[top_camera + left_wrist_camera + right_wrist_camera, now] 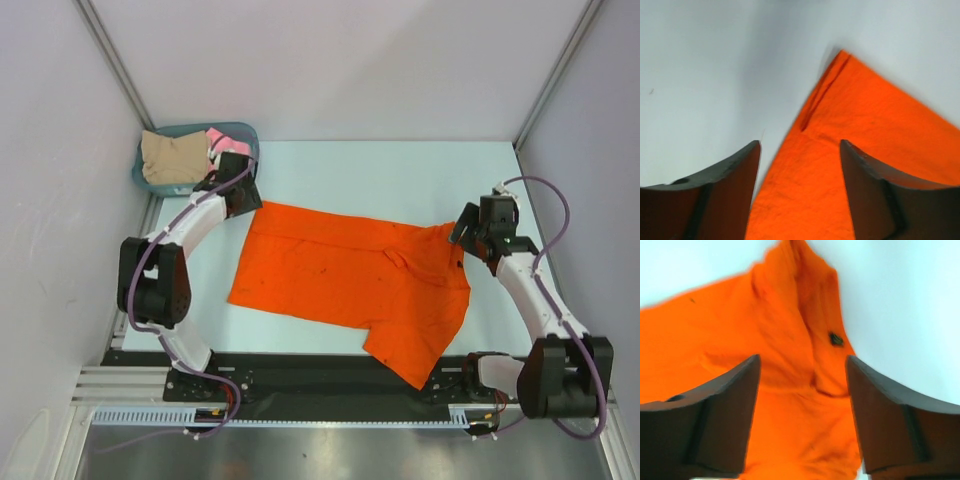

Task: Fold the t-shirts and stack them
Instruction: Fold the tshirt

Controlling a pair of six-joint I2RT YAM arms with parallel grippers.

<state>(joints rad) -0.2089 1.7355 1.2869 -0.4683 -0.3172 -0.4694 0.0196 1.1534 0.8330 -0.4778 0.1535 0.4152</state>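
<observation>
Across the middle of the table (400, 170) the orange t-shirt (350, 275) lies with its far side folded over onto the body, so by my reading the folding has barely begun and no stack exists. Beyond its far-left corner, the teal basket (140, 178) holds the beige t-shirt (172, 155) and the pink t-shirt (215, 137), both crumpled; the pink one is mostly hidden by the arm. Over that corner the left gripper (800, 145) hangs with fingers spread, empty. At the shirt's collar end the right gripper (802, 360) is likewise spread, gripping nothing. One dark button (836, 339) shows, blurred.
</observation>
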